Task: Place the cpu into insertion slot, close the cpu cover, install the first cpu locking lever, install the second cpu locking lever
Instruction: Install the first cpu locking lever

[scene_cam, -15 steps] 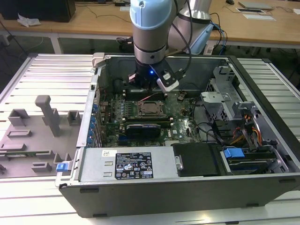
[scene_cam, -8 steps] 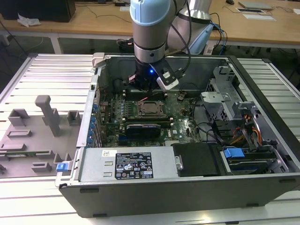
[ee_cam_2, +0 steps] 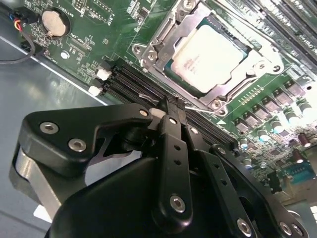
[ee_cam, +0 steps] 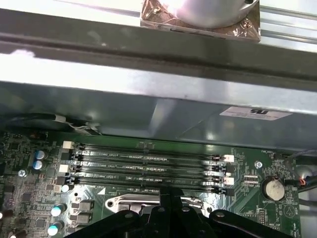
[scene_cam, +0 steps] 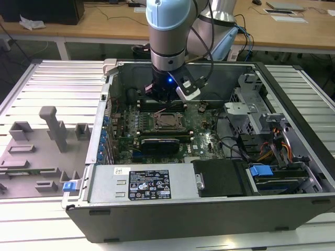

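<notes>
In the second wrist view the cpu (ee_cam_2: 210, 54), a silver square chip, lies in the insertion slot (scene_cam: 168, 121). The cpu cover (ee_cam_2: 159, 43), a metal frame plate, lies flat around it. A thin wire locking lever (ee_cam_2: 148, 97) runs along the socket's near edge. My gripper (ee_cam_2: 171, 108) has its black fingers pressed together, with the tips down at that lever beside the socket. Whether they touch it I cannot tell. In the exterior view the gripper (scene_cam: 166, 99) hangs inside the open computer case, just behind the socket.
Long black memory slots (ee_cam: 148, 168) run beside the socket. A coin battery (ee_cam_2: 53, 22) sits on the green board. A black graphics card (scene_cam: 159, 142) lies in front of the socket, then the power supply (scene_cam: 141, 183). The drive cage (scene_cam: 251, 112) and cables stand at the exterior view's right.
</notes>
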You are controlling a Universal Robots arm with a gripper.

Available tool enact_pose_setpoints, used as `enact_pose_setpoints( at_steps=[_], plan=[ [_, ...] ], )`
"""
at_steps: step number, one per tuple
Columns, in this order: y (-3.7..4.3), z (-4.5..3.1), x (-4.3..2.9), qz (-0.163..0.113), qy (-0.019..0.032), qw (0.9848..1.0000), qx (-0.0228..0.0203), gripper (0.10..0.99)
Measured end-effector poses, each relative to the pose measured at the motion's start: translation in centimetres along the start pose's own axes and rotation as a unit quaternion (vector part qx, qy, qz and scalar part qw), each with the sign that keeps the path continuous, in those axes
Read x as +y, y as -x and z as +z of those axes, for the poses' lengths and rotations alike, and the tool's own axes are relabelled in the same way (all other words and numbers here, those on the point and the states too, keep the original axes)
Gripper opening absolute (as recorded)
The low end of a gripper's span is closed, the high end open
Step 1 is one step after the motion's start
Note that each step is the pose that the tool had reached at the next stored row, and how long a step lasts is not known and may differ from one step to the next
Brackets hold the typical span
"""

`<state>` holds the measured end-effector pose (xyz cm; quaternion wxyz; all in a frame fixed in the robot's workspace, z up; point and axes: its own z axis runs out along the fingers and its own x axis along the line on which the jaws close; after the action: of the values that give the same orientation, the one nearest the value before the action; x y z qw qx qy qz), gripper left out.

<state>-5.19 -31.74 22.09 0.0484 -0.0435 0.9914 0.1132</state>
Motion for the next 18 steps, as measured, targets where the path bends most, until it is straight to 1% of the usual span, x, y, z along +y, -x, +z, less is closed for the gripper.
enact_pose_setpoints(
  at_steps=[2,4,8,10,11,14,18],
  plan=[
    [0.16,0.07,0.17,0.0,-0.0022,1.0,0.0001,0.106],
    [0.35,0.12,0.27,0.001,-0.0058,1.0,0.0001,0.106],
    [0.55,0.22,0.25,0.018,-0.0102,0.9998,-0.0031,0.106],
    [0.62,0.31,0.45,0.021,-0.0111,0.9997,-0.0038,0.106],
    [0.67,0.4,0.71,0.023,-0.0125,0.9996,-0.0042,0.106],
    [0.69,0.48,0.81,0.03,-0.0162,0.9994,-0.0055,0.106],
    [0.69,0.48,0.81,0.03,-0.0165,0.9994,-0.0055,0.106]
  ],
)
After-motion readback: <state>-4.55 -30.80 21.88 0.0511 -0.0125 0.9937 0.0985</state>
